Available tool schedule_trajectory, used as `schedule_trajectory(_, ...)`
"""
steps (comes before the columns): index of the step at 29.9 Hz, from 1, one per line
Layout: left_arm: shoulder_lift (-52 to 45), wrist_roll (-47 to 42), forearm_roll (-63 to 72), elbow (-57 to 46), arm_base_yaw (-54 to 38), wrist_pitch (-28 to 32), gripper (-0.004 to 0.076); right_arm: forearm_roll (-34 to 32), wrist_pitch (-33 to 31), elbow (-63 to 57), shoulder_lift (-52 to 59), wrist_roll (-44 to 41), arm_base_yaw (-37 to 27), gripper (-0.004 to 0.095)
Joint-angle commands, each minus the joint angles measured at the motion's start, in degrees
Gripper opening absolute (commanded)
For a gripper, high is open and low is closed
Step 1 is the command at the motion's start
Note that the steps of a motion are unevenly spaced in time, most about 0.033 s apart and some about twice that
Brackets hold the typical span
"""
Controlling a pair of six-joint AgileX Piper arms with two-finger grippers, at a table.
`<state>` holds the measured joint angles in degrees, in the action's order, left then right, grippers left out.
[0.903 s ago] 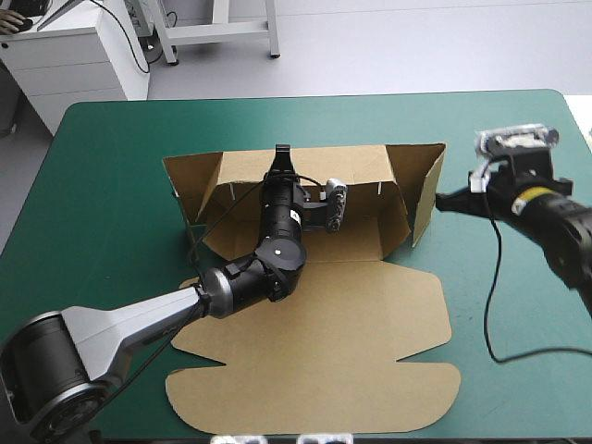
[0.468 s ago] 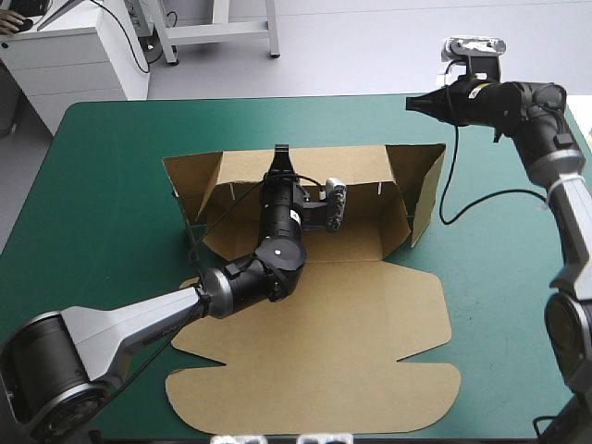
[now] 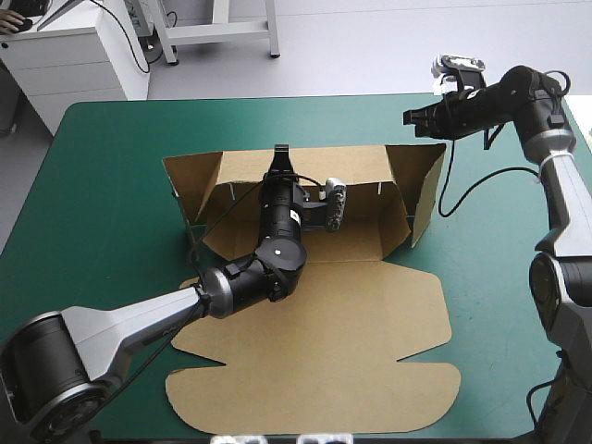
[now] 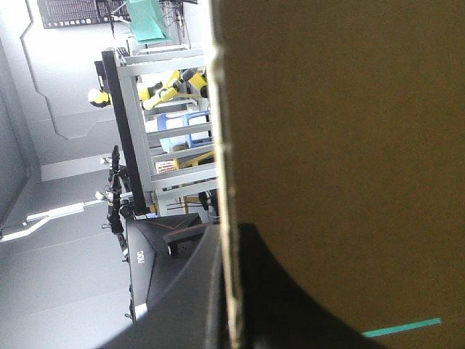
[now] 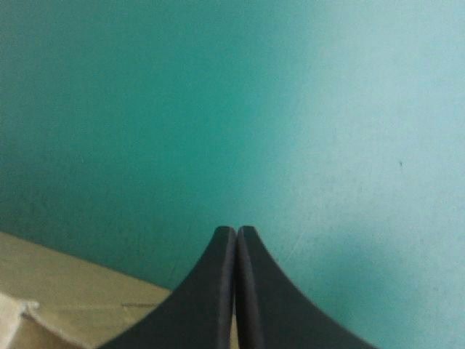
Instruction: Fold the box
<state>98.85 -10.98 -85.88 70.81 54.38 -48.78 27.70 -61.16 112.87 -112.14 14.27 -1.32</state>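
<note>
The brown box (image 3: 351, 314) lies mid-table with its lid flat toward the front edge. Its back wall (image 3: 361, 166) and right wall (image 3: 427, 190) stand raised, and a left flap (image 3: 190, 185) leans outward. My left gripper (image 3: 280, 153) is shut on the top edge of the back wall. In the left wrist view the board (image 4: 341, 131) runs between the black fingers of the left gripper (image 4: 227, 236). My right gripper (image 3: 407, 117) is shut and holds nothing, hovering just beyond the right wall's far corner. In the right wrist view the right gripper (image 5: 236, 231) points at the cover, with the box's board (image 5: 65, 283) beside it.
The teal-green cover (image 3: 111, 185) shows on all sides of the box, widest at the left and right. A white cabinet (image 3: 74, 55) stands beyond the table's far left corner.
The right arm swung up from the table's right side to the far right corner, then moved down and left toward the box's right wall. The left arm and the box have not moved.
</note>
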Motion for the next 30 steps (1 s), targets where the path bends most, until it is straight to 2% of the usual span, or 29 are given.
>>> schedule_trajectory(1, -2.4, -0.5, -2.7, 1.6, 0.2, -2.0, -0.0002, 1.8, -3.0, 1.9, 4.0, 1.6, -0.4, -0.002)
schedule_trajectory(6, -2.4, -0.5, -2.7, 1.6, 0.2, -2.0, -0.0002, 1.8, -10.5, 1.8, 4.2, 3.2, -0.4, -0.002)
schedule_trajectory(17, -2.3, -0.5, -2.7, 1.6, 0.2, -2.1, -0.0002, 1.8, -10.5, 0.7, 10.1, 3.8, -0.8, -0.002)
schedule_trajectory(24, -2.2, -0.5, -2.6, 1.6, 0.2, -2.1, -0.0002, 1.9, -9.3, -6.6, 11.0, 6.5, -1.4, -0.002)
schedule_trajectory(27, -2.2, -0.5, -2.6, 1.6, 0.2, -2.4, -0.0002, 5.9, -6.3, -7.4, 11.4, 7.8, -2.7, -0.002)
schedule_trajectory(30, -2.2, -0.5, -2.6, 1.6, 0.2, -2.8, -0.0002, 13.2, -5.8, -7.4, 11.9, 10.4, -4.6, -0.002)
